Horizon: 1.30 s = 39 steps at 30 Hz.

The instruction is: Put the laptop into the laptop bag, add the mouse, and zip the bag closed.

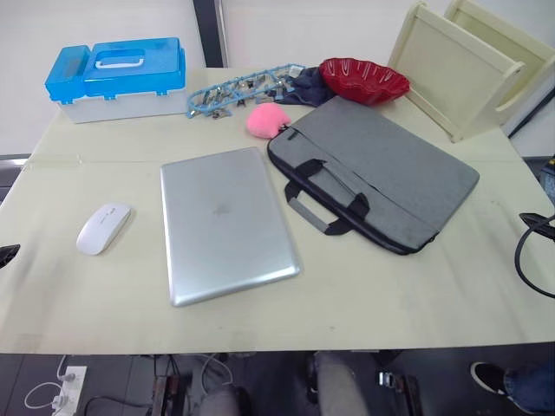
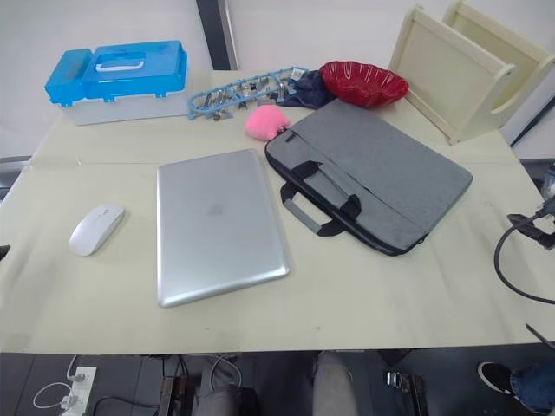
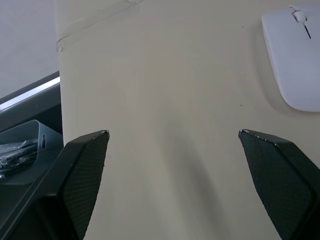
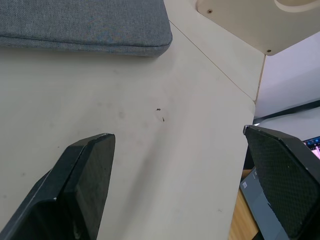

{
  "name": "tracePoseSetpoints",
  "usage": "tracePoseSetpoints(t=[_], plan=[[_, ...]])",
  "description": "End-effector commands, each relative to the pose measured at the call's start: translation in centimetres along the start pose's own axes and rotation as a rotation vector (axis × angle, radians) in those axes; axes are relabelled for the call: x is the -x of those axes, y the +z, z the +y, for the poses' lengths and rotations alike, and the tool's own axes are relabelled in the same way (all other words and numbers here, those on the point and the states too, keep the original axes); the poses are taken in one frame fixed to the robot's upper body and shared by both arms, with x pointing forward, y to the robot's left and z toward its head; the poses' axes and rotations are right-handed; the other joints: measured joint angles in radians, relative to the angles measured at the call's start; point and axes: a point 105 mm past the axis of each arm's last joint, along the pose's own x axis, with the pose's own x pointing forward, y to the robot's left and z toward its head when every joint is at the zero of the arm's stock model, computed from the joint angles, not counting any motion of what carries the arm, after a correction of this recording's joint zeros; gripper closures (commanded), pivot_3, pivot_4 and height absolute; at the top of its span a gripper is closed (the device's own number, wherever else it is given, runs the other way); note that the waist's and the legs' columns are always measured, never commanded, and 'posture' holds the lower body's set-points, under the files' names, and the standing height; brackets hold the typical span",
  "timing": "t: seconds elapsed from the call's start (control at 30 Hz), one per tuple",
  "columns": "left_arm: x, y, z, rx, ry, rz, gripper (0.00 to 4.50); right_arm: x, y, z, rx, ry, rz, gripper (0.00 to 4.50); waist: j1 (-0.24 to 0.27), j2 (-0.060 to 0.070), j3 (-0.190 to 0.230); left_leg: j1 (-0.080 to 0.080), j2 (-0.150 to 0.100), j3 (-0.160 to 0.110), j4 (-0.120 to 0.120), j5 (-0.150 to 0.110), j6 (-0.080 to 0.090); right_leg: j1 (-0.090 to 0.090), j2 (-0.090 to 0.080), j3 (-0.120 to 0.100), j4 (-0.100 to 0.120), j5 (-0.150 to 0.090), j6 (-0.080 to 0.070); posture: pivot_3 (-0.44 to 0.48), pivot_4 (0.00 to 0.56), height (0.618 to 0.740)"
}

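Left gripper (image 3: 172,137): fingers spread wide, nothing between them, hovering over bare counter (image 1: 364,303) at its left edge. Left wrist view picks up the mouse (image 3: 295,55) close by, plus a strip of tape on the counter surface and the drop-off past the edge.

Right gripper (image 4: 180,140): fingers also wide apart and empty, over bare counter near the right edge. Right wrist view catches one rounded corner of the laptop bag (image 4: 85,25), a few dark specks on the surface, and the foot of the cream wooden rack (image 4: 240,20).

Head views give the layout:
- Mouse (image 1: 103,228): white, smooth oval, flat on the counter toward the left edge, apart from the laptop.
- Laptop (image 1: 225,224): silver, lid closed, faint logo mid-lid, lying flat in the middle, slightly skewed to the near edge. Not in the bag.
- Laptop bag (image 1: 381,173): grey fabric, black trim, lying flat just right of the laptop, angled, handles (image 1: 325,204) flopped toward the laptop. Can't tell whether the zipper is open.
- Pink fuzzy object (image 1: 267,120) touching the bag's far corner.
- Far edge: blue-lidded plastic box (image 1: 117,76) at the far left corner, light-blue clip hanger (image 1: 238,89), dark cloth (image 1: 305,85), red bowl (image 1: 364,80), wooden rack at the far right corner.
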Motion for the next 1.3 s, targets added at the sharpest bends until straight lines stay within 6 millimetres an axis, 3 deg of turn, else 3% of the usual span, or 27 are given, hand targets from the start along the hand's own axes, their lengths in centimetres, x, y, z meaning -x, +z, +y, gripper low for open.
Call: tracePoseSetpoints(t=[0.03, 0.87, 1.1, 1.3], plan=[[0.9, 1.2, 1.1, -0.049, 0.041, -0.009, 0.04, 0.6, 0.8, -1.1, 0.026, -0.033, -0.017, 0.0, 0.0, 0.0, 0.0, 0.0, 0.0, 0.0, 0.0, 0.0, 0.0, 0.0, 0.0, 0.0, 0.0, 0.0, 0.0, 0.0, 0.15, 0.74], [1.4, 2.2, 1.3, -0.032, 0.023, -0.065, 0.04, 0.9, 0.5, -1.1, 0.026, -0.038, -0.01, 0.0, 0.0, 0.0, 0.0, 0.0, 0.0, 0.0, 0.0, 0.0, 0.0, 0.0, 0.0, 0.0, 0.0, 0.0, 0.0, 0.0, 0.15, 0.74], [2.7, 4.6, 1.4, 0.047, -0.034, -0.186, 0.04, 0.6, 1.0, -1.2, 0.03, -0.041, -0.02, 0.0, 0.0, 0.0, 0.0, 0.0, 0.0, 0.0, 0.0, 0.0, 0.0, 0.0, 0.0, 0.0, 0.0, 0.0, 0.0, 0.0, 0.15, 0.74], [3.8, 7.2, 0.8, 0.103, -0.094, -0.269, 0.04, -0.3, 4.0, -1.5, -0.002, -0.021, -0.125, 0.0, 0.0, 0.0, 0.0, 0.0, 0.0, 0.0, 0.0, 0.0, 0.0, 0.0, 0.0, 0.001, 0.0, 0.0, 0.0, 0.0, 0.15, 0.74]])
